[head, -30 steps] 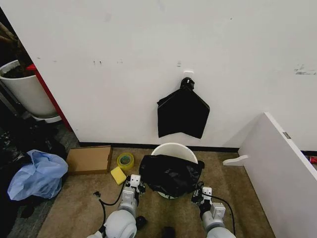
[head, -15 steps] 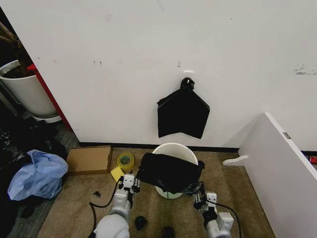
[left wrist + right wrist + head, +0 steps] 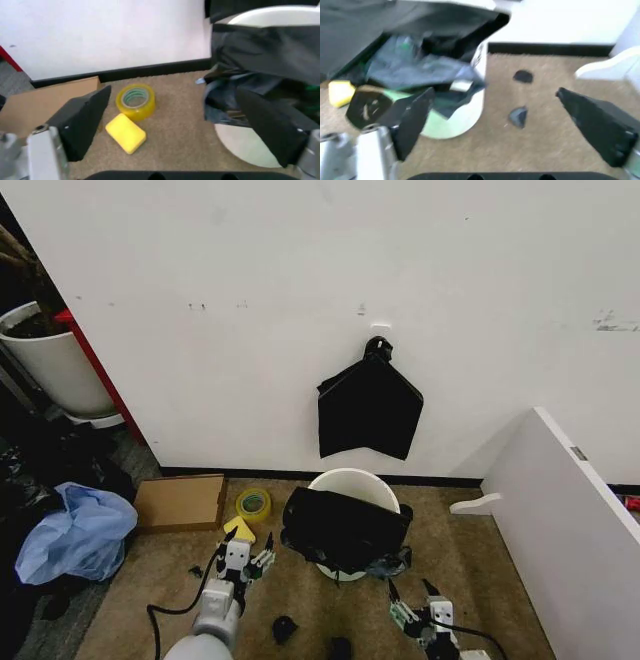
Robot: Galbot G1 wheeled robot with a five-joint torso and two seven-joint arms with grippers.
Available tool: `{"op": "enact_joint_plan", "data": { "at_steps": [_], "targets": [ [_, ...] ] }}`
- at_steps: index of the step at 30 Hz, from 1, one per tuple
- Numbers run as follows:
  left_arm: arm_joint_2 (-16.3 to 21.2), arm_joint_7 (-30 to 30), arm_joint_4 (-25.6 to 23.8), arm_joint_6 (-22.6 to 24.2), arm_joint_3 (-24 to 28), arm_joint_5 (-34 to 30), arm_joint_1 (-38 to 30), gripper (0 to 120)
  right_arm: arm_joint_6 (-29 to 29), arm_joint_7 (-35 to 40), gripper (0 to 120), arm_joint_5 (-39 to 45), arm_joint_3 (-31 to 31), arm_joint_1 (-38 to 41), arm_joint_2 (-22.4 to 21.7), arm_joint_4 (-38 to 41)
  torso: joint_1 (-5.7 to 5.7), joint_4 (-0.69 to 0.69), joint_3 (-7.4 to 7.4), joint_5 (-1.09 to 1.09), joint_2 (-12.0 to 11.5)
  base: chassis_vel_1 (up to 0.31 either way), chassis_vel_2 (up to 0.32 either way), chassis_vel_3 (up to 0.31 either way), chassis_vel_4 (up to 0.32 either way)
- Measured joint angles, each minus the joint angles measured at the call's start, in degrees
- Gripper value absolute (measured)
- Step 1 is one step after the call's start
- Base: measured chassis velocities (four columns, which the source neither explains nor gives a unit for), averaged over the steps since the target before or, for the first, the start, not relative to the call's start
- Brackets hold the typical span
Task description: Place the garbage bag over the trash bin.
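The trash bin (image 3: pixel 352 478), a small round white bucket, stands on the carpet against the wall. The garbage bag (image 3: pixel 345 528), glossy black and wrinkled, hangs over the bin's near side, while the far rim shows bare white. My left gripper (image 3: pixel 248 555) is open, well above the carpet to the left of the bag and apart from it. My right gripper (image 3: pixel 412 597) is open too, nearer to me and right of the bin. In the left wrist view the bag (image 3: pixel 265 45) covers the bin (image 3: pixel 260 15). In the right wrist view crumpled film (image 3: pixel 420 71) droops down the bin wall (image 3: pixel 470 112).
A black bundle (image 3: pixel 368 408) hangs on the wall above the bin. A cardboard box (image 3: pixel 180 502), a yellow tape roll (image 3: pixel 253 504) and a yellow sponge (image 3: pixel 238 527) lie left of it. A white panel (image 3: pixel 570 530) stands to the right. A blue bag (image 3: pixel 75 535) and white tub (image 3: pixel 55 365) are far left.
Both grippers have drawn back from the bag's lower corners, the left sideways to the left, the right toward me, and now stand open. The bag has settled on the bin's near side.
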Motion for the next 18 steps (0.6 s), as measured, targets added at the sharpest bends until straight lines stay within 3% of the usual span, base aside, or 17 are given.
{"op": "enact_joint_plan", "data": {
  "at_steps": [5, 10, 13, 16, 18],
  "targets": [
    [-1.95, 1.29, -1.69, -4.63, -0.66, 2.98, 4.69, 100, -0.06, 0.54, 100, 2.32, 2.48, -0.89, -1.90, 3.79, 0.00, -0.01, 0.00, 0.01, 0.00, 0.000, 0.000, 0.000, 0.000],
    [-6.31, 6.71, -0.62, -14.31, -1.25, 10.07, 10.07, 100, -11.38, -5.31, 100, 16.46, 8.46, 3.66, -7.64, 7.44, 0.00, -0.01, 0.00, 0.02, 0.00, 0.000, 0.000, 0.000, 0.000],
    [-7.61, 8.54, 0.09, -16.89, -1.20, 12.27, 11.12, 100, -14.79, -7.27, 100, 22.03, 9.92, 6.55, -10.04, 7.44, 0.00, 0.03, 0.01, 0.01, 0.00, 0.000, 0.000, 0.000, 0.000],
    [-8.76, 10.60, 0.33, -19.44, -1.24, 14.32, 12.24, 100, -20.48, -10.65, 100, 30.74, 11.39, 12.44, -15.65, 6.36, 0.00, -0.04, 0.01, -0.01, 0.00, 0.000, 0.000, 0.000, 0.000],
    [-9.56, 11.09, 0.20, -20.31, -1.58, 15.47, 13.19, 100, -23.77, -11.90, 100, 35.05, 10.65, 18.56, -19.61, 3.92, 0.00, 0.00, 0.01, 0.04, 0.00, 0.000, 0.000, 0.000, 0.000]
  ]
}}
